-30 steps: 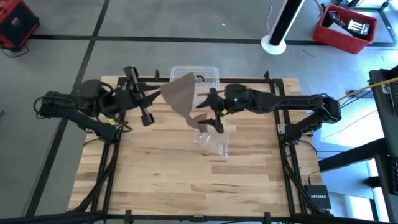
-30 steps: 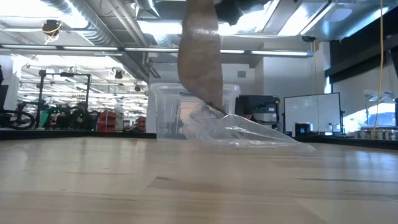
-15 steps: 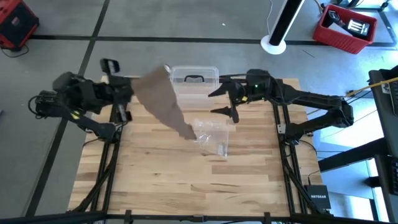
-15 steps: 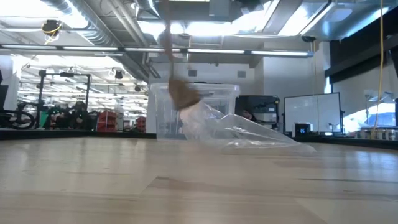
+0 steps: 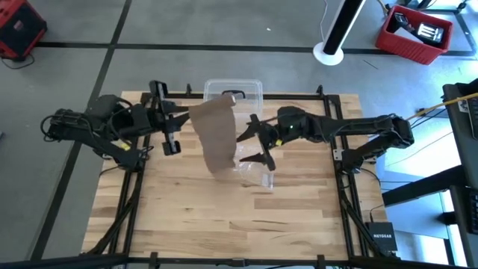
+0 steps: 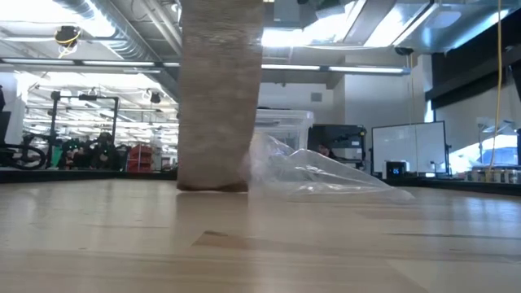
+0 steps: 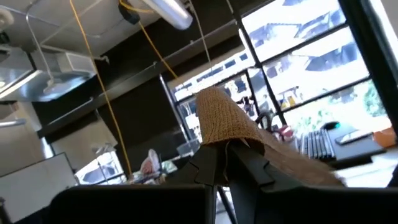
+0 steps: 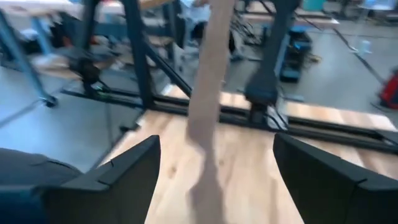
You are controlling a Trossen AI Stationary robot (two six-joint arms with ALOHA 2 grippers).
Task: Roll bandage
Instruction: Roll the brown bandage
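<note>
- bandage hangs as a flat, mostly unrolled strip over the middle of the table, its lower end at or just above the wood in the low view, beside the clear plastic bag.
- left gripper is pinched closed on the strip's upper end, holding it aloft just left of the table's middle.
- right gripper is spread wide and holds nothing, its fingers flanking the hanging strip without touching it.
- rolling looks barely begun: only a small coil is visible at the strip's upper end, so most of the length is left to wind.
- clear plastic box sits behind, at the far edge.
</note>
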